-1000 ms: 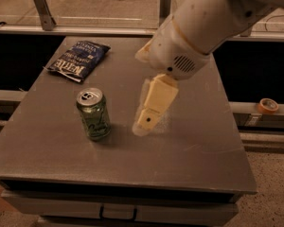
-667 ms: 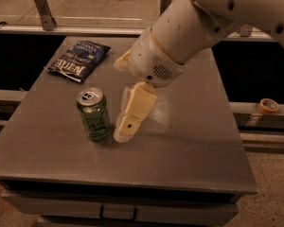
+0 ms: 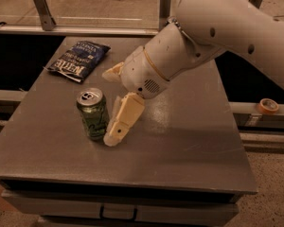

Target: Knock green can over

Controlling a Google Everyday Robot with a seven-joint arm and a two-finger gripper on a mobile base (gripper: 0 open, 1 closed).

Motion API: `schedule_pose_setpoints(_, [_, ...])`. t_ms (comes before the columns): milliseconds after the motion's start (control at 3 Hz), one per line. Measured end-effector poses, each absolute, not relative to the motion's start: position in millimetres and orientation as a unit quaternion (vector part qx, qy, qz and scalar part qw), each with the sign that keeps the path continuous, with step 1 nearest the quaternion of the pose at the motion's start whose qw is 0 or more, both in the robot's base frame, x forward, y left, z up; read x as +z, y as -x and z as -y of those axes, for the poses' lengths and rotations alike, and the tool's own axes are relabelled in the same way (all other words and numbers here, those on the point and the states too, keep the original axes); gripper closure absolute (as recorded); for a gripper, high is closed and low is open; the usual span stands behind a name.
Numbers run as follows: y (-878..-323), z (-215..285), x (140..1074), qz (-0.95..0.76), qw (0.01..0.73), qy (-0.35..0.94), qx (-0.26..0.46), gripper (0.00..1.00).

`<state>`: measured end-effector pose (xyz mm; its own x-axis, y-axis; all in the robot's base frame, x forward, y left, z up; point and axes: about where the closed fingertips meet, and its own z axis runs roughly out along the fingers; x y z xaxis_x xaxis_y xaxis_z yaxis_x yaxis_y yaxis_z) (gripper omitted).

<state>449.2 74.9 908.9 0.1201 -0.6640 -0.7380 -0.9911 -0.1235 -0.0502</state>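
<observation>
The green can [image 3: 93, 113] stands upright on the grey table [image 3: 180, 145], left of centre, with its silver top and pull tab facing up. My gripper [image 3: 114, 135] hangs from the white arm just to the right of the can, its tip well above the table, about level with the can's top. Whether it touches the can I cannot tell.
A dark blue chip bag [image 3: 78, 60] lies flat at the table's back left. A roll of tape [image 3: 268, 106] sits on a rail to the right, off the table. The white arm [image 3: 217, 37] covers the table's back right. A drawer handle [image 3: 118, 214] shows below the front edge.
The gripper has moved left and down across the table, from well right of the can to right beside it. The can still stands upright in the same place.
</observation>
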Motion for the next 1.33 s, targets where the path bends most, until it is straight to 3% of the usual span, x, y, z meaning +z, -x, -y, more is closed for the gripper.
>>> schedule_pose_setpoints(333, [-458.3, -77.3, 898.2, -0.592, 0.311, 0.669, 0.324, 0.0])
schedule_pose_setpoints(667, [-458.1, -86.7, 893.3, -0.585, 0.328, 0.651, 0.357, 0.17])
schedule_pose_setpoints(1333, [-454.0, -110.7, 889.0, -0.571, 0.343, 0.623, 0.41, 0.63])
